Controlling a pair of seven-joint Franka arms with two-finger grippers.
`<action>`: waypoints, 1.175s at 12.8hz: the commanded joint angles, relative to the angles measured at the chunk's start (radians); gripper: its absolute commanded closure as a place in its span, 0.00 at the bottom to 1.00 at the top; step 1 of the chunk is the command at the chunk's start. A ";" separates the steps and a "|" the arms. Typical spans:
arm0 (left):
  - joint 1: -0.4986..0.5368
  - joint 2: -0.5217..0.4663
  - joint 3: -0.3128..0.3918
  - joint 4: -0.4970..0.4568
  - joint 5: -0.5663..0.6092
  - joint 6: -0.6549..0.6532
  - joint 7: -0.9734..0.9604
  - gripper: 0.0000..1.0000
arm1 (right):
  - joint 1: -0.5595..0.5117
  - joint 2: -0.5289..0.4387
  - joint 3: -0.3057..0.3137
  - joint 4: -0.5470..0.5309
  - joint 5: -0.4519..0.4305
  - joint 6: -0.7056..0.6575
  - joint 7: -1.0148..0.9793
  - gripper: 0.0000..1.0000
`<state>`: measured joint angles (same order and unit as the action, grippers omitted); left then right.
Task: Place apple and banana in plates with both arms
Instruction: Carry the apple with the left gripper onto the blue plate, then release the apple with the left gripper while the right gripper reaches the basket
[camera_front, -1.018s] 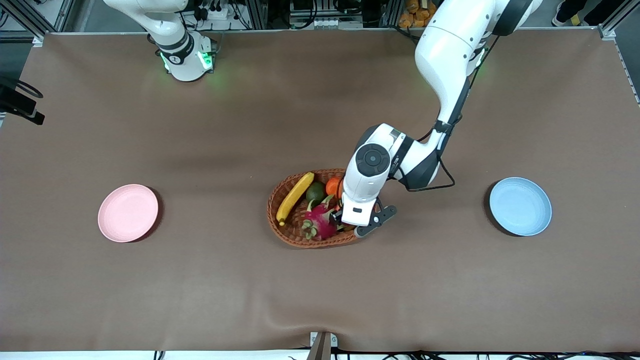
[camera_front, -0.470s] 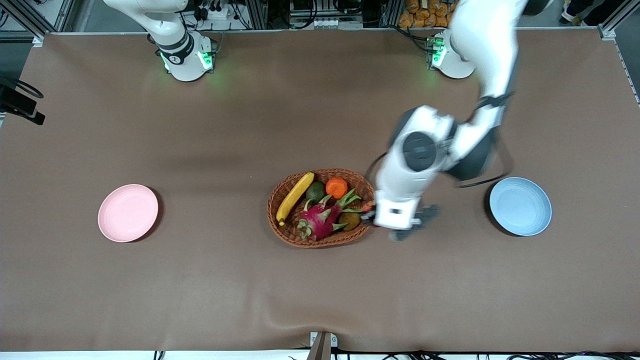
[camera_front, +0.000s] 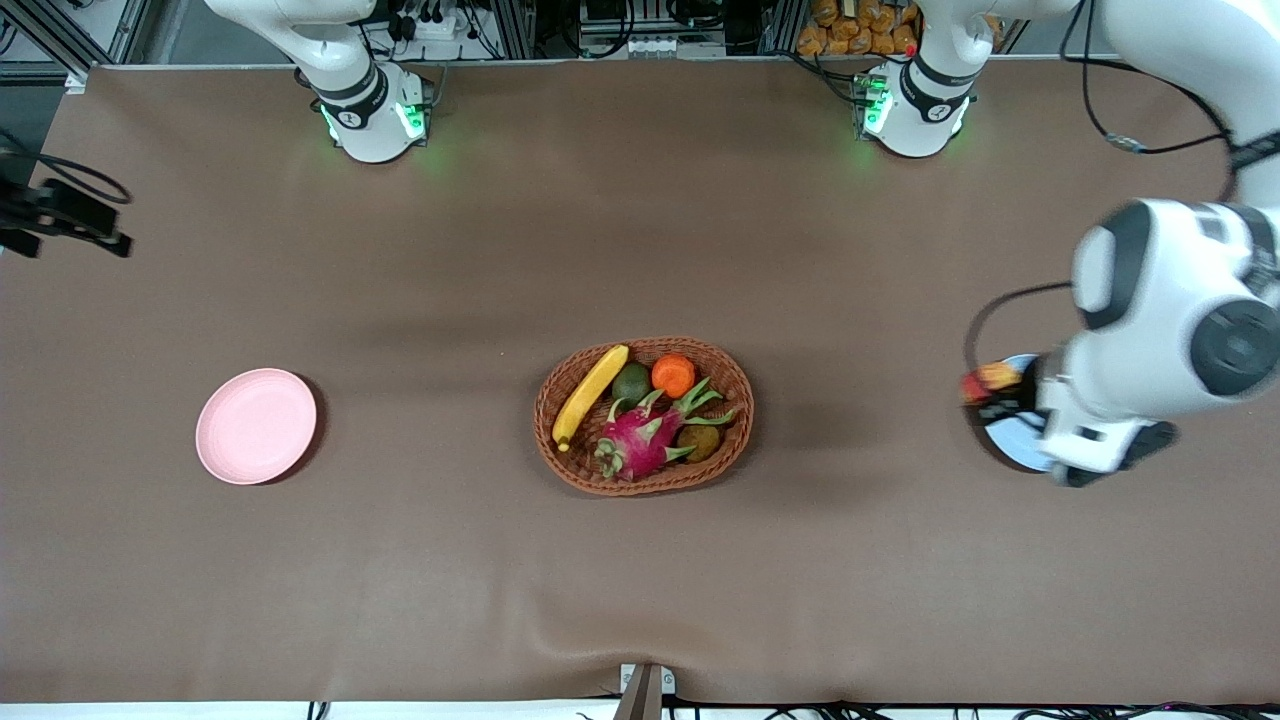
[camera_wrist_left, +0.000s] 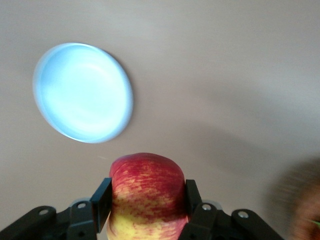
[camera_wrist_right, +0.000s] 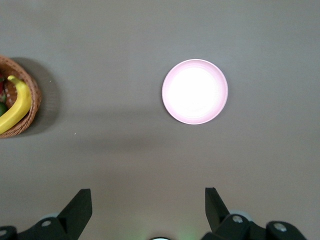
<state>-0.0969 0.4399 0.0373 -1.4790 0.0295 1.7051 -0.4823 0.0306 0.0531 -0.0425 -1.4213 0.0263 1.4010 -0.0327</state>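
we see the apple (camera_wrist_left: 147, 192) clamped between the left gripper (camera_wrist_left: 146, 207) fingers, up over the blue plate's (camera_front: 1008, 440) rim on the basket side, bare table all around. half a second ago it hung just beside the basket (camera_front: 738, 400). the banana (camera_front: 590, 396) lies in the basket as before. the right gripper (camera_wrist_right: 146, 210) moves spread apart, high at the table's left edge. the left arm hides most of the blue plate.

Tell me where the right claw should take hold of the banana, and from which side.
Grip the banana at mid-length, descending from above with fingers across its narrow width. It lies exposed along the basket rim toward the right arm's end, the avocado close beside it.
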 joint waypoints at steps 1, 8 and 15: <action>0.078 -0.024 -0.016 -0.133 0.033 0.086 0.074 1.00 | 0.066 0.056 -0.004 0.022 0.009 -0.010 0.008 0.00; 0.198 0.088 -0.014 -0.316 0.203 0.392 0.079 1.00 | 0.311 0.249 -0.005 0.018 -0.075 -0.011 0.007 0.00; 0.209 0.071 -0.017 -0.279 0.210 0.419 0.080 0.00 | 0.547 0.384 -0.003 0.015 -0.048 0.182 0.040 0.00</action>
<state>0.1090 0.5610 0.0286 -1.7705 0.2151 2.1390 -0.3971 0.4976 0.3836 -0.0357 -1.4280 -0.0180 1.5629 -0.0271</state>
